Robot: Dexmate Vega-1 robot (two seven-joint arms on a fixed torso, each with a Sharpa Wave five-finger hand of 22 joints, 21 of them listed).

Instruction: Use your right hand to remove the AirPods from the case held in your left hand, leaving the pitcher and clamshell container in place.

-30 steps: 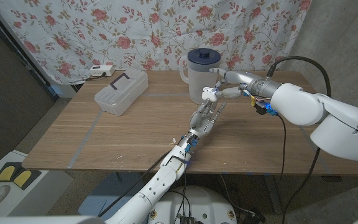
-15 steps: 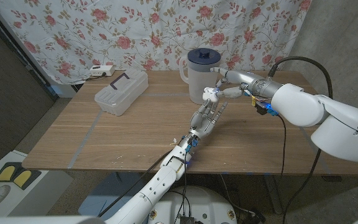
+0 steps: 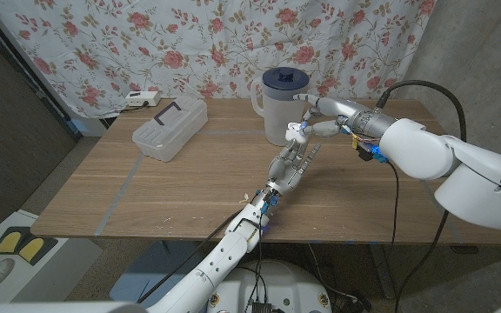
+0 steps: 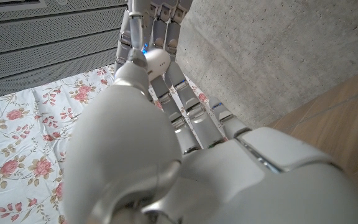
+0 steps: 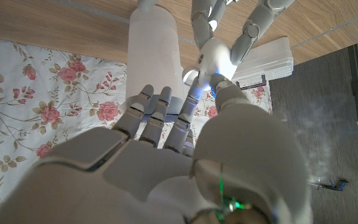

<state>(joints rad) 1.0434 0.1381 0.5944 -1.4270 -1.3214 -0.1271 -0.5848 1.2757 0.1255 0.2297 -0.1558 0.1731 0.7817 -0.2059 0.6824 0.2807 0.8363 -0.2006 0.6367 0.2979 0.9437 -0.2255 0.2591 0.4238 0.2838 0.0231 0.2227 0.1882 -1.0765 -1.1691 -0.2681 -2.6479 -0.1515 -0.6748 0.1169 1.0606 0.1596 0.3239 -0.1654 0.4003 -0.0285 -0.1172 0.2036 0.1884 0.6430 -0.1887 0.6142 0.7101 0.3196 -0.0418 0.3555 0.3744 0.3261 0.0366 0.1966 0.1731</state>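
One case (image 3: 296,132) gripped by left hand (image 3: 290,163), right hand (image 3: 318,119) fingertips pinching it, one pitcher (image 3: 281,106), one clamshell container (image 3: 170,128)

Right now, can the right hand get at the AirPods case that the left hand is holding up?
Probably yes. The right hand is already at the AirPods case, which the left hand holds up above the table, and nothing stands between them. The pitcher sits close behind, so there is little room on that side.

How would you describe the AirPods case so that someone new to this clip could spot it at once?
Start at the translucent pitcher with the dark blue lid at the back of the wooden table. Just in front of it the two hands meet above the table; the case is the small glossy white rounded object held up by the left hand, touched by the right hand.
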